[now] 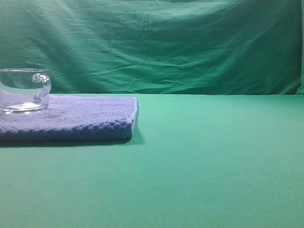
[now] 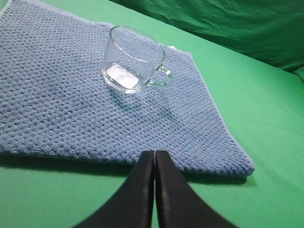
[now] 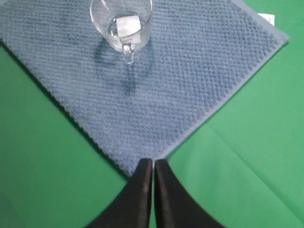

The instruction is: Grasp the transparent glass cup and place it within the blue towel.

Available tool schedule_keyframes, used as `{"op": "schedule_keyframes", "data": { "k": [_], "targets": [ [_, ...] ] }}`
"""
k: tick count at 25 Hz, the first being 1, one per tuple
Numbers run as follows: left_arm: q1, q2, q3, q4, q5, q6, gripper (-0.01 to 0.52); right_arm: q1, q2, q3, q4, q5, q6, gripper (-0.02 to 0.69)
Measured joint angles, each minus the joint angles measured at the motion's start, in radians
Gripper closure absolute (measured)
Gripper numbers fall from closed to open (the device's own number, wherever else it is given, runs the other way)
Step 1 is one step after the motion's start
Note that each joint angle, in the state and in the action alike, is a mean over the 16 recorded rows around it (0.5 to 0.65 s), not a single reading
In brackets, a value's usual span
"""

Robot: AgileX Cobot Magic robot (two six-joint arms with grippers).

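Clear glass cup (image 3: pixel 121 24) stands upright on the blue towel (image 3: pixel 156 90), well apart from both arms' pressed-together fingers (image 3: pixel 142 190).

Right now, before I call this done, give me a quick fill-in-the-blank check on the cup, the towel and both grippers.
1. The transparent glass cup stands upright on the ____.
2. The blue towel lies flat on a ____ cloth surface.
3. The left gripper and right gripper are both ____ and hold nothing.
4. The cup holds ____ inside.

Missing words: blue towel; green; shut; nothing
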Motion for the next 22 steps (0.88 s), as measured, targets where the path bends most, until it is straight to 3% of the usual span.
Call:
{"op": "schedule_keyframes", "data": {
  "k": [14, 22],
  "targets": [
    [0.000, 0.000, 0.000, 0.000, 0.000, 0.000, 0.514, -0.001, -0.254, 0.168, -0.159, 0.041, 0.194, 0.665],
    [0.000, 0.000, 0.000, 0.000, 0.000, 0.000, 0.514, -0.009, -0.357, 0.265, -0.233, -0.002, 0.234, 0.665]
  ]
}}
